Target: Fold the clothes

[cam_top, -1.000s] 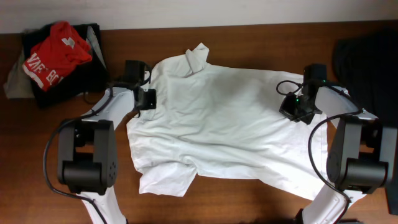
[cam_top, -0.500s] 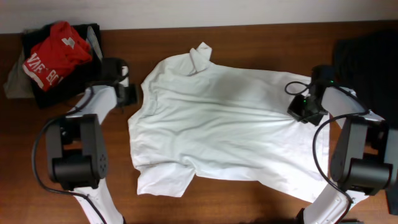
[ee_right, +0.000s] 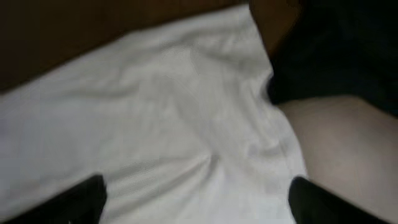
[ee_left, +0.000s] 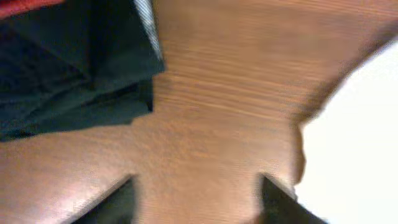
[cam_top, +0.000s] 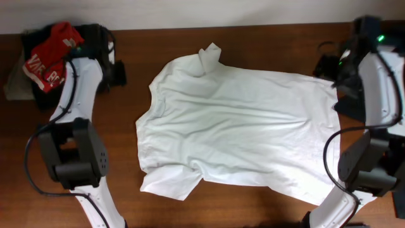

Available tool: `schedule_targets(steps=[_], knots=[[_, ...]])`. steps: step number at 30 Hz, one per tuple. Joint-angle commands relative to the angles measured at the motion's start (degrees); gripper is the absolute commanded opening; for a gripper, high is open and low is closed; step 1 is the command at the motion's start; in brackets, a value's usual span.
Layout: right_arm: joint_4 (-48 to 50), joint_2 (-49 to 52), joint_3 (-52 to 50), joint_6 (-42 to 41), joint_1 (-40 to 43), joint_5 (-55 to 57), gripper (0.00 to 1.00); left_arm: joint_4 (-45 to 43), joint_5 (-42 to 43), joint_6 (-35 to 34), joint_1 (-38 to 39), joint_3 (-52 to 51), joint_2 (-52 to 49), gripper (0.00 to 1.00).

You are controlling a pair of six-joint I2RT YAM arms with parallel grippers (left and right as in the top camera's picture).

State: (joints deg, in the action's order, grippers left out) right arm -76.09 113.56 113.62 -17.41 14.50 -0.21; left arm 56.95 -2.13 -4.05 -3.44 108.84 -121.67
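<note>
Wrist views alone: left hand [ee_left: 198, 186] spread wide over table [ee_left: 217, 93], right hand [ee_right: 198, 186] likewise over white shirt [ee_right: 155, 112].

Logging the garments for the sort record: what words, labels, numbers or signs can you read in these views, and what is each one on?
Red garment: white capital lettering, only a fragment showing among the folds. It is too small and creased to read with any certainty.
White shirt: no print, label or number visible.
Black garment: no text visible. Both wrist views are blurred.
</note>
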Motion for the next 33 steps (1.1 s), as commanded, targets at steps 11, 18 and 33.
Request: schedule_targets(steps=[11, 18, 33], knots=[[-21.24, -22.99, 11.54, -4.09, 0.13, -3.93, 0.99, 22.97, 11.32, -2.82, 0.07, 10.69, 15.17, 0.99], [-14.21, -39.89, -16.61, -4.11, 0.15, -1.95, 0.99, 29.7, 6.8, -6.84, 1.86, 10.69, 23.71, 0.99], [5.01, -42.91, -45.48, -5.57, 0.15, -5.53, 0.99, 35.82, -9.49, -19.54, 19.32, -10.97, 27.43, 0.99]])
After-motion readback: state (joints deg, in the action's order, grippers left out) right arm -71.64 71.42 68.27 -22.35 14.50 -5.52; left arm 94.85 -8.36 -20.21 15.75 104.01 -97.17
